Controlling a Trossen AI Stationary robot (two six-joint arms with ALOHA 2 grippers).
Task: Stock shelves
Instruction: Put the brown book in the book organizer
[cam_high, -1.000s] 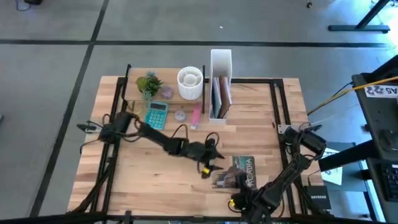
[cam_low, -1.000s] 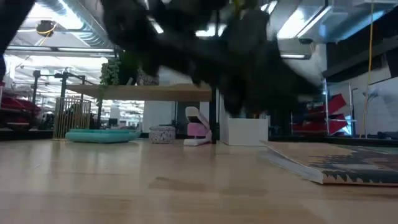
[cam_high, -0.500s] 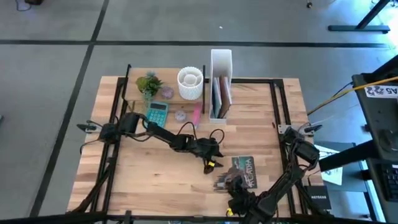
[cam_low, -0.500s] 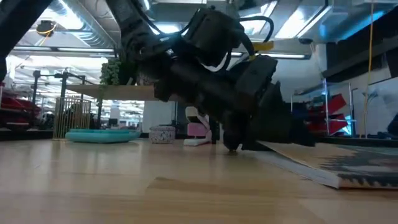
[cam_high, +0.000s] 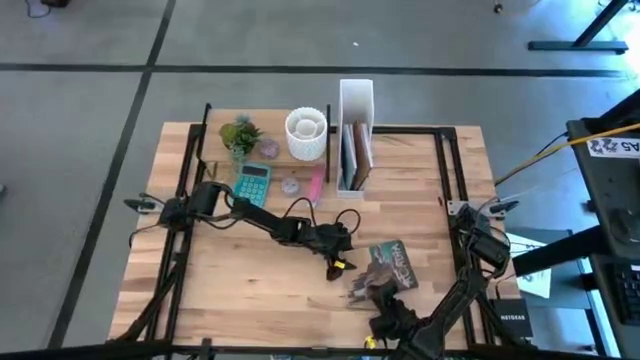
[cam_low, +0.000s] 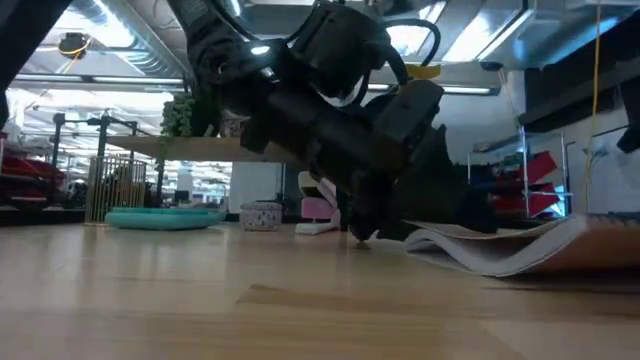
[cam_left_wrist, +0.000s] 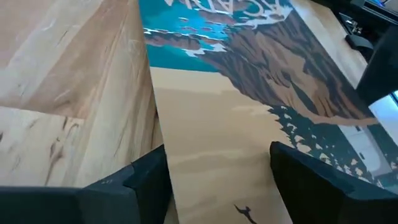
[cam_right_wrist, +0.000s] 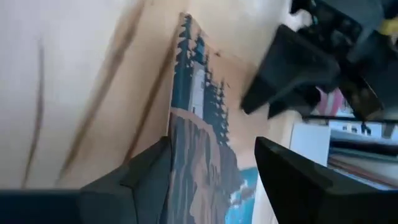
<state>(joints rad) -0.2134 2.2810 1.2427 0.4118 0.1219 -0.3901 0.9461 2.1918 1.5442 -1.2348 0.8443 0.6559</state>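
One shelf: the shelves (cam_high: 262, 135) stand at the worktop's (cam_high: 240, 280) far edge, left of the white file box (cam_high: 356, 100); plant (cam_high: 238, 133) and cup (cam_high: 306, 135) on top.
Book: thin illustrated book (cam_high: 385, 272) near the front, well apart from the shelves, one edge lifted off the wood.
Left gripper (cam_high: 338, 258): fingers spread, straddling the book's edge, gripping nothing.
Right gripper (cam_high: 372, 290): open around the opposite edge, not closed.
Tip: judged, slide one finger fully under before closing; keep the cover from bending.
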